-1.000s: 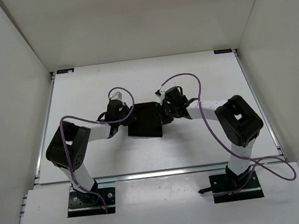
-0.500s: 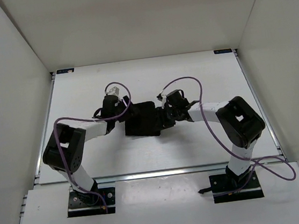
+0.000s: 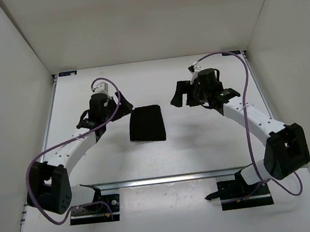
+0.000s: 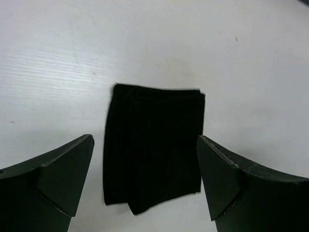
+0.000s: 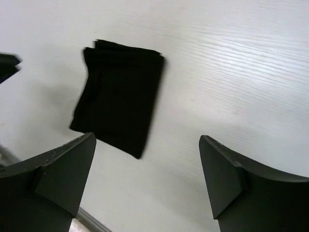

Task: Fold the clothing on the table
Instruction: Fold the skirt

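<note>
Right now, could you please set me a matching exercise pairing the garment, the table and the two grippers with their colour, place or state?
Things:
1. garment
2. table
3. left gripper
4. right gripper

Descriptions:
A. open, off the garment's right side
B. white, lying under the garment
C. black, folded flat
D. open, off the garment's left side

Pairs: 1-C, 2-B, 3-D, 4-A

Plain white walls (image 3: 132, 18) all around
</note>
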Tool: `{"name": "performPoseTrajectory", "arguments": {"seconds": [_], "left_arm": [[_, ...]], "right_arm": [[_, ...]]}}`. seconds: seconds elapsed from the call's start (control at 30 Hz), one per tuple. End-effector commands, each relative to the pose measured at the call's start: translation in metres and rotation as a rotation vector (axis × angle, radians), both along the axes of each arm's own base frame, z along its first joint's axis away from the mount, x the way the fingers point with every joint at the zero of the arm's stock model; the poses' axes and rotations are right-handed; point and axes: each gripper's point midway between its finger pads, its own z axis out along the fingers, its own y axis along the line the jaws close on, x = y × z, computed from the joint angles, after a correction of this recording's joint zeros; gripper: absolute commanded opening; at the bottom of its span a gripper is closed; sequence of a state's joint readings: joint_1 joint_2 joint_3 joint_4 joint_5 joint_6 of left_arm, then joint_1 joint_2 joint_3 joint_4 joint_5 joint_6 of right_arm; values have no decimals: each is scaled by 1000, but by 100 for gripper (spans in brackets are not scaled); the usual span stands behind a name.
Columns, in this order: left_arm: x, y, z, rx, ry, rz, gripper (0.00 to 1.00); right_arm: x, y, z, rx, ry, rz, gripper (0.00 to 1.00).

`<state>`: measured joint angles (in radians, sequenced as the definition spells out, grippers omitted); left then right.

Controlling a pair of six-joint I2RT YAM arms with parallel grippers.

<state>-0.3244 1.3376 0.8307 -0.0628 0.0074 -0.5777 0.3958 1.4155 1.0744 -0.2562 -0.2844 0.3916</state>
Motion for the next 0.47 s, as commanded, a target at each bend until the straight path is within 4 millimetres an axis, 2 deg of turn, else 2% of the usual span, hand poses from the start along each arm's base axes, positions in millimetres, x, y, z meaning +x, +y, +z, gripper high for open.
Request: {"name": "performPoseTrajectory", "arguments": {"seconds": [0.0, 0.03, 0.17, 0.2, 0.23, 0.27, 0.43], "left_arm": [[-31, -21, 7, 40, 28, -144, 98], [-37, -24, 4, 38, 52, -165, 99], [-60, -35, -6, 74, 127, -248, 99], [-61, -34, -6, 93, 124, -251, 99], [-65, -29, -10, 107, 140, -241, 99], [-67, -27, -11, 114, 149, -240, 99], [-80, -13, -20, 180, 188, -248, 99]], "right_arm": [[-5, -38, -17, -161, 51, -104, 86], [-6, -46, -23, -163, 77, -118, 92], [-17, -58, -41, -166, 145, -121, 97], [-19, -63, -46, -173, 151, -140, 98], [-19, -65, -41, -166, 129, -147, 97], [-23, -69, -49, -173, 137, -155, 98], [-28, -80, -51, -135, 145, -160, 99]]}}
